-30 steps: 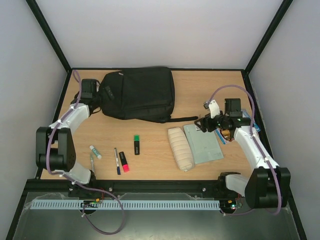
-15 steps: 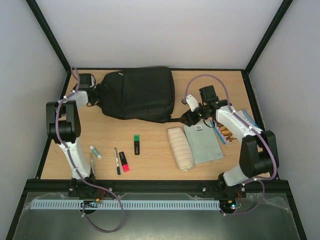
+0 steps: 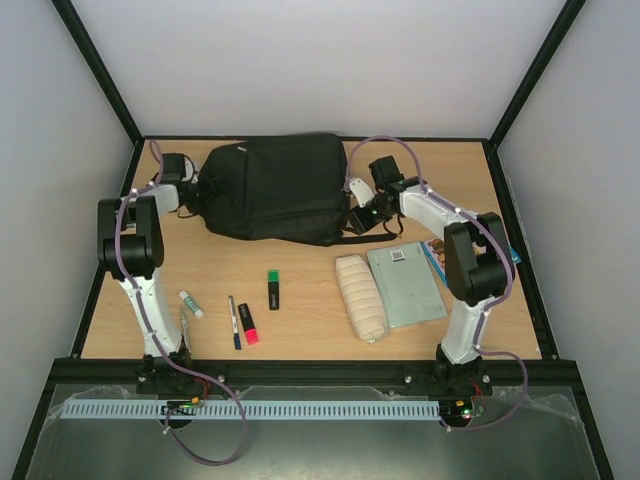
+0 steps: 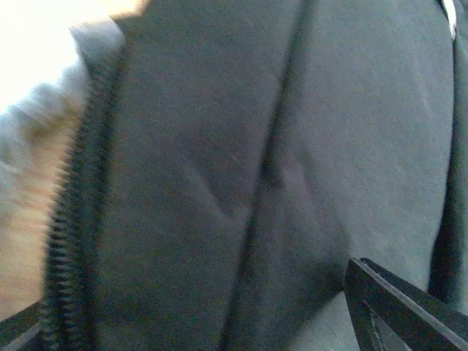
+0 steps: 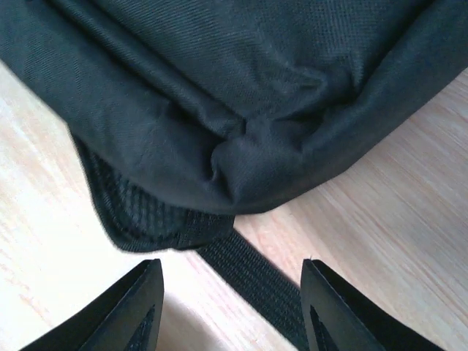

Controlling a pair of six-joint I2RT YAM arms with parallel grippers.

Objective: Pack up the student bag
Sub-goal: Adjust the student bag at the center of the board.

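Note:
The student bag, a large black backpack, lies flat at the back middle of the table. My left gripper is open at the bag's left edge. In the left wrist view black fabric and a zip fill the frame, with the jaws wide apart. My right gripper is open at the bag's near right corner. A black strap lies on the wood between its fingers. It holds nothing.
In front of the bag lie a cream pencil case, a grey-green notebook, a green-capped marker, a pink highlighter, a pen and a glue stick. Blue items lie at the right.
My right arm has swung left from the right side of the table to the bag's near right corner. My left arm has folded in with its gripper against the bag's left edge.

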